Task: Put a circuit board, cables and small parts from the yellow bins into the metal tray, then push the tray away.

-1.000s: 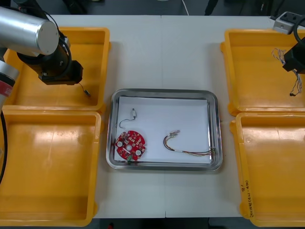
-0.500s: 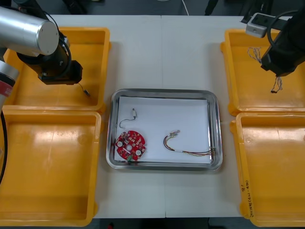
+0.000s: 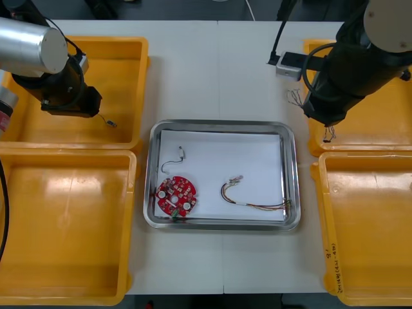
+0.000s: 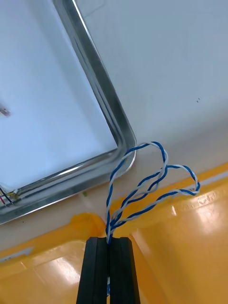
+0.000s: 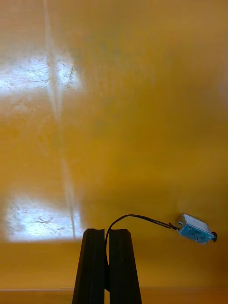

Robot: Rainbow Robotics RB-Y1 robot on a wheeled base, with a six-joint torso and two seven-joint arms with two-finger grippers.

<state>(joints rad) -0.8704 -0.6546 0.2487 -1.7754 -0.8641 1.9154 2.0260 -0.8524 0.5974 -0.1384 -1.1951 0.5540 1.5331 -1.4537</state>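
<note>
The light table point(image 3: 219, 71) carries four yellow plastic bins point(image 3: 64, 225), two down each side. Their raised walls hem in the shiny metal tray point(image 3: 222, 122), lined white, at the middle. Bare table lies open beyond the tray's far rim and before its near rim.

In the tray lie a round red circuit board point(image 3: 177, 196) by the near left corner, a red and yellow cable point(image 3: 248, 203) toward the near right, and a short whitish-grey cable point(image 3: 174, 159) just beyond the board.

The right gripper point(image 4: 109, 240) hangs over the far right bin's inner wall, just beside the tray's right rim. Its jaws are pinched on a twisted blue and white cable point(image 4: 152, 183), whose loops spill over the bin's rim and the narrow strip of table by a rounded tray corner.

The left gripper point(image 5: 107, 232) is over the far left bin, near its inner near corner. Its jaws are closed on a thin black cable point(image 5: 137, 218) that ends in a small metal part point(image 5: 196, 228) beside them.
</note>
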